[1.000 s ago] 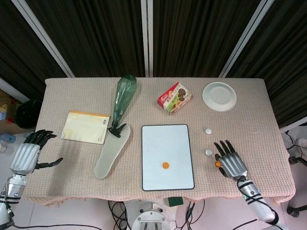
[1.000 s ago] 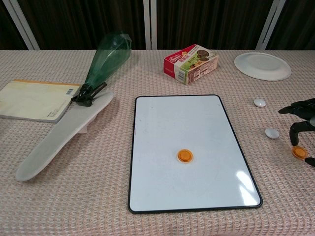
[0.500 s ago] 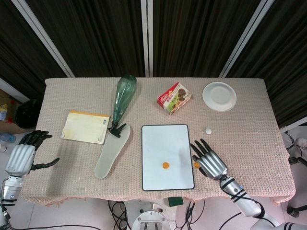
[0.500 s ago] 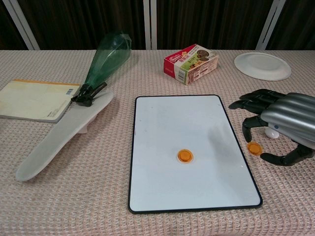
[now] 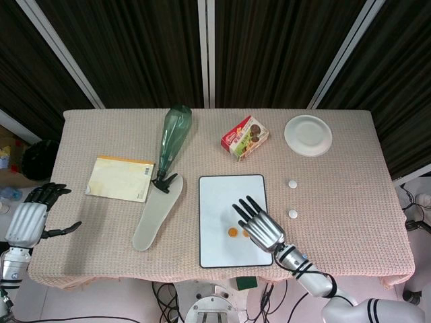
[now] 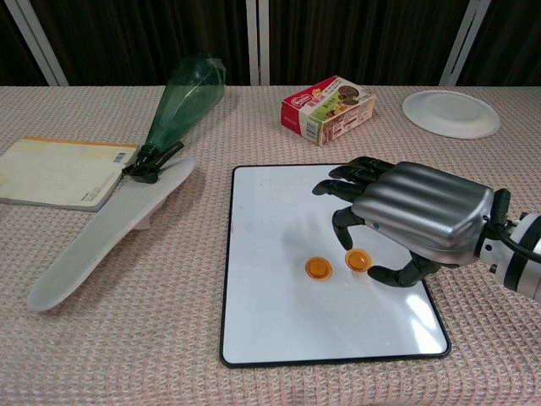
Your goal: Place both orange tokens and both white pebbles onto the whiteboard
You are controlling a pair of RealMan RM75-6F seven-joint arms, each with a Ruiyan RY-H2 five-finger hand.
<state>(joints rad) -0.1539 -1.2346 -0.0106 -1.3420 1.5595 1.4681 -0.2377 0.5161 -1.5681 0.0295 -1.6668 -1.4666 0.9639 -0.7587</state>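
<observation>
My right hand [image 5: 259,225] is over the lower right part of the whiteboard [image 5: 219,192], fingers spread and pointing toward the far edge of the tabletop [image 5: 350,155], with one orange token [image 5: 232,232] lying on the board just left of it and a second token [image 5: 245,233] showing at its thumb side. Both white pebbles [image 5: 292,183] lie on the cloth right of the board, one beyond the other [image 5: 293,214]. My left hand [image 5: 27,219] hangs open off the tabletop's left edge, near its front corner.

A green bottle [image 5: 173,139], shoe insole [image 5: 157,211], yellow notebook [image 5: 120,178], snack box [image 5: 246,136] and white plate [image 5: 308,135] lie on the table [image 5: 350,175].
</observation>
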